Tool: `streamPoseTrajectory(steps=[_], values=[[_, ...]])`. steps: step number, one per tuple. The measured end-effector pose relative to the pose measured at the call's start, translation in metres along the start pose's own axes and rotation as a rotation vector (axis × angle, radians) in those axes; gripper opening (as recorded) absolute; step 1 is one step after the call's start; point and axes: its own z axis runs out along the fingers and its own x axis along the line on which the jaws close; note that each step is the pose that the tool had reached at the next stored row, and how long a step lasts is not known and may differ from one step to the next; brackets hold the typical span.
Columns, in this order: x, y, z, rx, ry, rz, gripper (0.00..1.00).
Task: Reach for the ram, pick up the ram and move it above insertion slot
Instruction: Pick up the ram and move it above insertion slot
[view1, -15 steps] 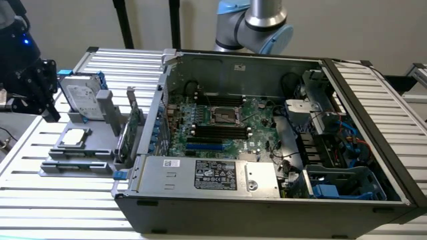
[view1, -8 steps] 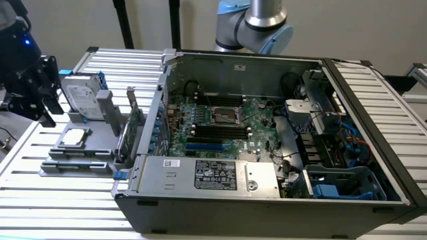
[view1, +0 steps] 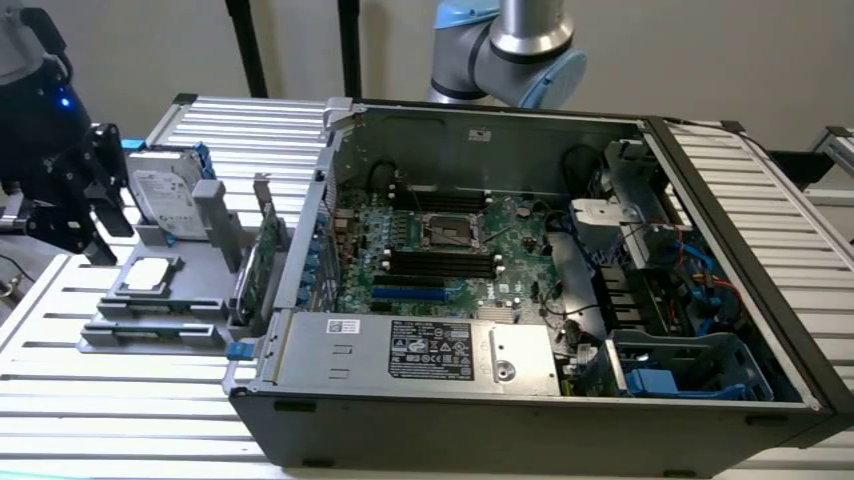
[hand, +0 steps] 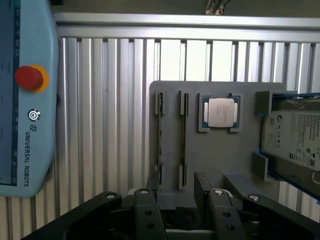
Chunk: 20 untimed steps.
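the jaws stand open with nothing held between their two black fingers (hand: 150, 210), above the near end of a grey holder (hand: 220, 160). the ram (hand: 183, 140) sits on edge in a narrow slot of that holder, seen from above as a thin dark strip. its long axis runs straight away from the jaws, parallel to the ribs of the aluminium table (hand: 110, 125). its near end lines up with the gap between the fingers and its far end points at the holder's far edge. whether the fingers touch it cannot be told. a second thin slot (hand: 160, 140) runs just beside it, parallel. further along the holder lie a square processor chip (hand: 220, 112) and a silver hard drive (hand: 295, 137). a pale blue teach pendant (hand: 25, 100) with a red button rests well apart. in the exterior view the holder stands to the exterior view's left of an open computer case (view1: 534, 420), and the motherboard's black insertion slots (view1: 441, 262) lie well apart from it.
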Motion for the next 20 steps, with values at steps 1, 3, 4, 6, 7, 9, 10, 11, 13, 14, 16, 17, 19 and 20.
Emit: streamPoseTrajectory(steps=[1, 3, 4, 6, 7, 9, 10, 11, 13, 14, 16, 17, 19, 20], values=[[0.000, 0.0000, 0.0018, -0.0001, 0.0000, 0.001, 0.42], [0.000, 0.0000, 0.0057, 0.0000, 0.0000, 0.002, 0.42], [0.000, 0.0000, 0.0075, 0.0001, 0.0000, 0.003, 0.42], [0.001, 0.0000, 0.0110, 0.0000, 0.0000, 0.004, 0.42], [0.001, 0.0000, 0.0128, 0.0001, 0.0000, 0.005, 0.42], [0.001, 0.0000, 0.0165, 0.0001, -0.0001, 0.006, 0.42], [0.001, 0.0000, 0.0184, 0.0000, 0.0000, 0.006, 0.42], [0.002, 0.0000, 0.0200, 0.0000, 0.0000, 0.007, 0.42], [0.002, 0.0000, 0.0237, 0.0001, 0.0000, 0.008, 0.42], [0.002, 0.0000, 0.0256, 0.0000, 0.0000, 0.008, 0.42], [0.003, 0.0000, 0.0291, 0.0000, 0.0000, 0.010, 0.42], [0.003, 0.0000, 0.0310, 0.0001, 0.0000, 0.011, 0.42], [0.003, 0.0000, 0.0346, 0.0001, 0.0000, 0.013, 0.42], [0.004, 0.0000, 0.0365, 0.0001, -0.0001, 0.014, 0.42]])
